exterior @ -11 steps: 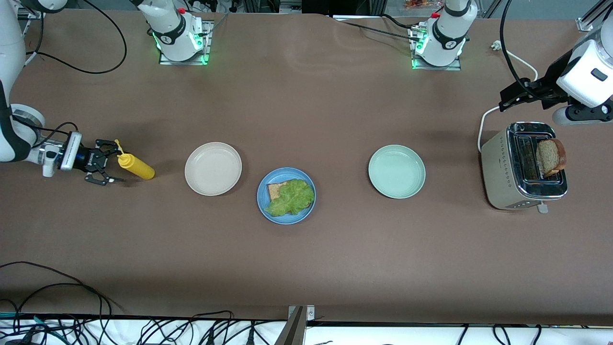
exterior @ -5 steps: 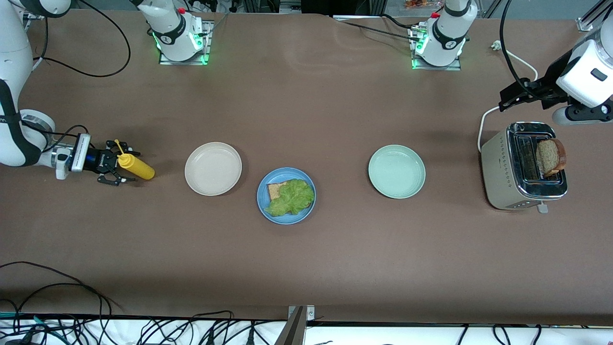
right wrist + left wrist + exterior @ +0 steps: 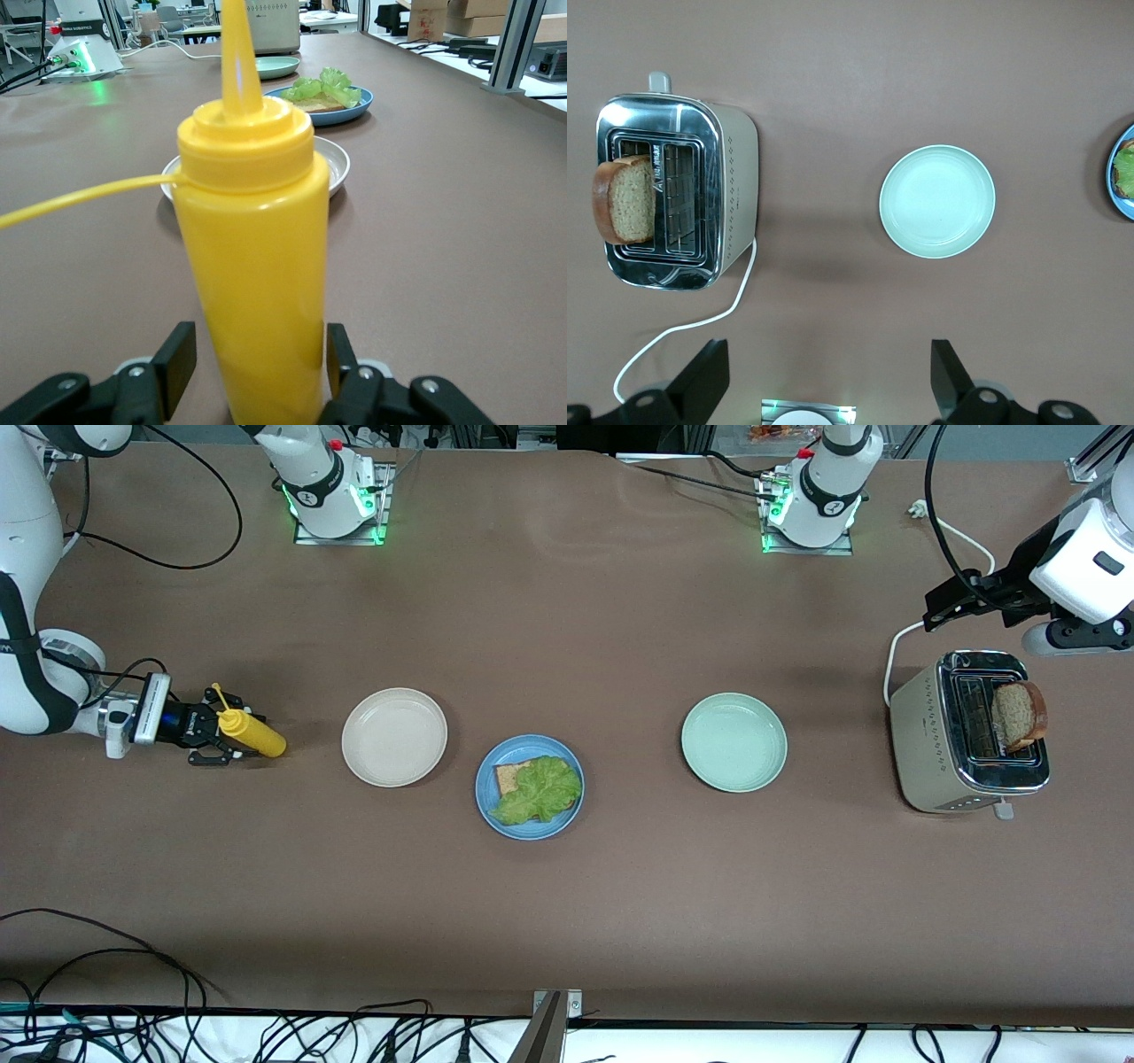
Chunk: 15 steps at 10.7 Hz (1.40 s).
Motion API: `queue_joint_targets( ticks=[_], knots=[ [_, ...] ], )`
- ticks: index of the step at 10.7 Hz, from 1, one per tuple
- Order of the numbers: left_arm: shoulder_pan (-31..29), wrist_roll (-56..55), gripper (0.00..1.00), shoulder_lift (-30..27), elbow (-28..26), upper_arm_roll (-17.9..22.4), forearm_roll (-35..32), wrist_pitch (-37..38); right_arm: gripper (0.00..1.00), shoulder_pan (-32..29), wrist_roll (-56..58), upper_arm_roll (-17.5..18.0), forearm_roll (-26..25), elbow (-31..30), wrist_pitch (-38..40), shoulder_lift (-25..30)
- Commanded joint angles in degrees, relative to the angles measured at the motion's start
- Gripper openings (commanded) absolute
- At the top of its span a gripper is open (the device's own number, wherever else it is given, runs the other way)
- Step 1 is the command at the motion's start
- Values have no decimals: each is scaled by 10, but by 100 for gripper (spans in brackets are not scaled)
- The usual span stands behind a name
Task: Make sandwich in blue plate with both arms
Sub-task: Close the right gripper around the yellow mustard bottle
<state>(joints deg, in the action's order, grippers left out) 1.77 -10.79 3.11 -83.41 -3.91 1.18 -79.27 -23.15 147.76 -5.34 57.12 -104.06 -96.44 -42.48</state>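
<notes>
My right gripper (image 3: 223, 732) is low at the table's nine o'clock edge. Its fingers (image 3: 177, 359) stand partly open, one on each side of the yellow mustard bottle (image 3: 254, 737). One pad looks to be against the plastic and the other shows a sliver of gap, so I don't judge it a firm hold yet. I'm coming in level with the table because the bottle stands upright and wants taking round its body.

The blue plate (image 3: 529, 829) sits at the centre of the dial, a touch toward six. On it, a bread slice (image 3: 505, 777) lies under the lettuce (image 3: 539, 786). The sandwich has no top slice or sauce, which explains the reach for the bottle. The beige plate (image 3: 394, 737) lies at the blue plate's ten o'clock and the mint plate (image 3: 733, 742) at its two.

My left gripper (image 3: 824, 390) waits wide open and empty, over bare table by the toaster (image 3: 921, 726) at three o'clock. The second slice (image 3: 1019, 715) stands up out of a slot, ready for taking.

The front view shows the layout and my right fingers on either side of the bottle. The right wrist view shows them hugging the bottle. The left wrist view looks straight down into the toaster slots.
</notes>
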Motion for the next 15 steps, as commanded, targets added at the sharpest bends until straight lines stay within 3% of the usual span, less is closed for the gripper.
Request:
queue_joint_targets(
  ticks=[1,2,4,7,11,15],
  knots=[
    [2,-5,100,3,14,-2,-14,10,67,-3,7,16,13,-6,0,3],
    [2,-5,100,3,14,-2,-14,9,64,-2,8,16,19,-7,0,2],
    [2,-5,100,3,14,-2,-14,10,36,-2,5,16,19,-11,-5,3],
    [2,-5,100,3,14,-4,-14,10,22,-2,-12,16,17,-12,-19,8],
    [2,-4,100,3,14,-3,-14,10,21,36,-114,14,-23,-13,-52,48],
    [2,-4,100,3,14,-1,-14,9,21,90,-313,11,-156,-8,-67,117]
  ],
)
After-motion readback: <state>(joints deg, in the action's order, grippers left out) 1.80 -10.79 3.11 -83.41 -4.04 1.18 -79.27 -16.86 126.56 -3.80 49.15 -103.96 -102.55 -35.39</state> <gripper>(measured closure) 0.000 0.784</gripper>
